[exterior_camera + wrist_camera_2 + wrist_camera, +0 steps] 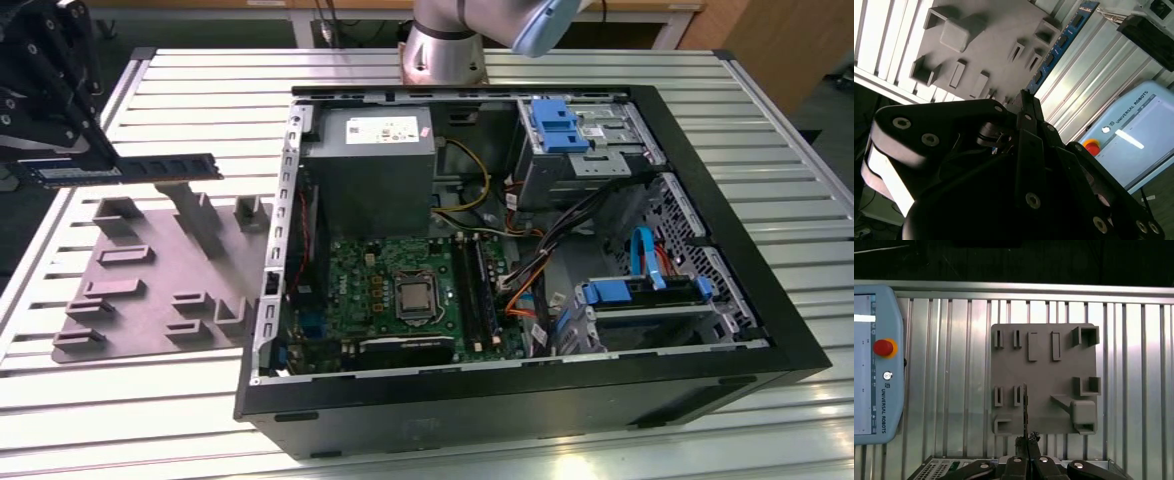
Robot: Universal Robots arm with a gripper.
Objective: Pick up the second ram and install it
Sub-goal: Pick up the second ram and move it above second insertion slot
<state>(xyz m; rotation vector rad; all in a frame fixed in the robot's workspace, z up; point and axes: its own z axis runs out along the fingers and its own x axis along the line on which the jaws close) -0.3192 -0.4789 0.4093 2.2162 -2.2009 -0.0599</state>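
The second ram (160, 166) is off the grey fixture plate (147, 290) and hangs in the air above the plate's far edge, clear of its upright posts. The gripper (67, 168) is clamped near the middle of the stick, jaws closed on the board's two faces. From the gripper, one end of the stick projects lengthwise toward the open computer case (747, 380), which stands just beside the plate on the exterior view's right.

Its long axis is roughly level and lies along the plate's far edge. In the first wrist view the stick (1025, 407) is edge-on over the plate (1044, 385).

Judgement: the pick-up is done and the install is not. The stick lies roughly crosswise to the memory slots (477, 290).
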